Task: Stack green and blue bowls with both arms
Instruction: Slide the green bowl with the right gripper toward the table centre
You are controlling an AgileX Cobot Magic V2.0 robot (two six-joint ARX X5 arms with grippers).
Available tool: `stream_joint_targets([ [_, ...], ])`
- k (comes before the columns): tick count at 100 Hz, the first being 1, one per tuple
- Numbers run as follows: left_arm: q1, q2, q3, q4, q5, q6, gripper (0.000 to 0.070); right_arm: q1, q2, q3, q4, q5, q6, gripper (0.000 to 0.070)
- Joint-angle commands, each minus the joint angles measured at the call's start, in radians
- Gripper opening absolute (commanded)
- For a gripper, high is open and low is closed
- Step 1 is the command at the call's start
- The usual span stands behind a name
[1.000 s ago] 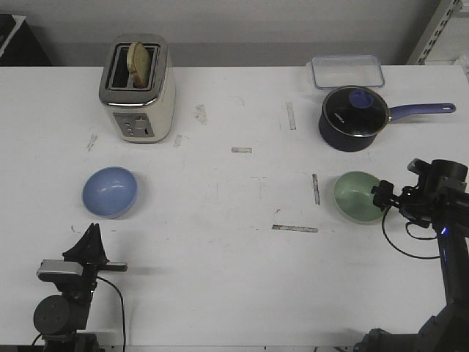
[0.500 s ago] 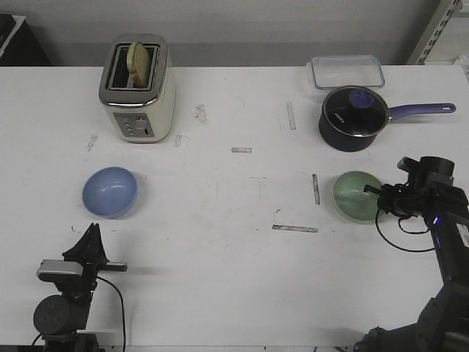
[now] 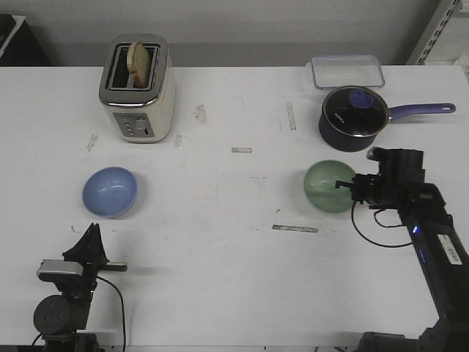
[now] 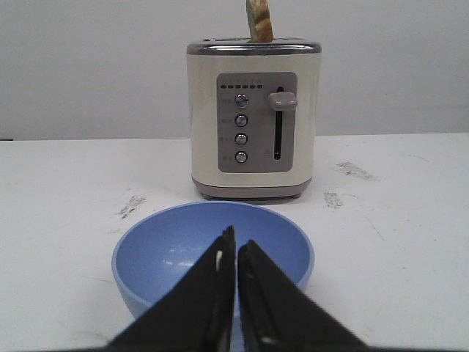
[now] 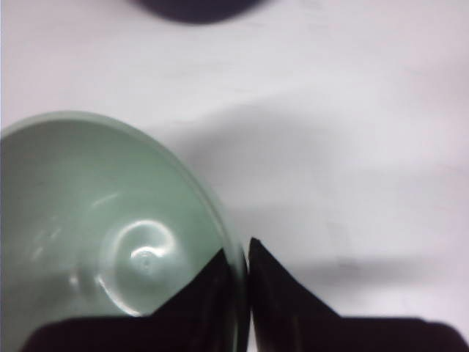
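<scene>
The pale green bowl [image 3: 327, 186] hangs tilted above the table at centre right, held by its right rim. My right gripper [image 3: 346, 185] is shut on that rim; in the right wrist view one finger is inside the green bowl [image 5: 110, 220] and one outside, at the gripper [image 5: 238, 257]. The light blue bowl [image 3: 110, 192] sits upright on the table at the left. My left gripper [image 3: 91, 235] is shut and empty, just in front of it; in the left wrist view the closed gripper [image 4: 235, 238] points at the blue bowl [image 4: 168, 249].
A cream toaster [image 3: 137, 88] with a bread slice stands at the back left, behind the blue bowl. A dark blue lidded saucepan [image 3: 354, 117] and a clear container [image 3: 347, 71] stand at the back right, just behind my right arm. Tape marks [image 3: 294, 228] lie mid-table.
My right gripper has closed on the green bowl's rim, lifted it and carried it left and slightly back, tilting it. The left arm and blue bowl have not moved.
</scene>
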Motion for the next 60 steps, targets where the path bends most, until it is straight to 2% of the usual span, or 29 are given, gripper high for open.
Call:
stream_joint_targets([
  [1, 0.000, -0.002, -0.021, 0.016, -0.002, -0.009, 0.0001, 0.064, 0.012, 0.018, 0.011, -0.006, 0.060, 0.0000],
  [13, 0.000, -0.002, -0.021, 0.016, -0.002, -0.009, 0.0001, 0.204, 0.016, 0.018, 0.055, 0.000, 0.129, 0.0000],
  [31, -0.001, -0.002, -0.021, 0.016, -0.002, -0.009, 0.0001, 0.400, 0.027, 0.018, 0.116, 0.076, 0.236, 0.0000],
  [60, -0.001, -0.002, -0.021, 0.016, -0.002, -0.009, 0.0001, 0.573, 0.092, 0.018, 0.183, 0.114, 0.333, 0.0000],
])
